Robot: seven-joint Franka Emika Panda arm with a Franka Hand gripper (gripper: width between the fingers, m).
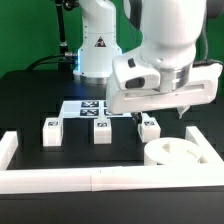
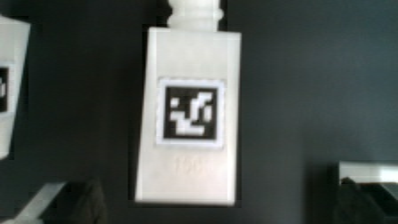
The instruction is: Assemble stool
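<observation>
Picking is starting in the exterior view: the gripper [image 1: 150,113], jaws spread wide and holding nothing, is hovering over the end leg [image 1: 150,127] beside the seat disc [image 1: 170,152], with the other two legs lying toward that view's left. Next it is likely needing to drop and close across the leg's sides. In the wrist view the leg is showing as a chunky white block, tag up and peg at one end, lying between the parted fingertips [image 2: 365,178].

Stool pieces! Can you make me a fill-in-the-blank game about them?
Lined up in a row are ___ white legs. The seat disc is not square but ___. The pincer is above one of the legs, and its jaws are ___.
Missing words: three, round, open.
</observation>
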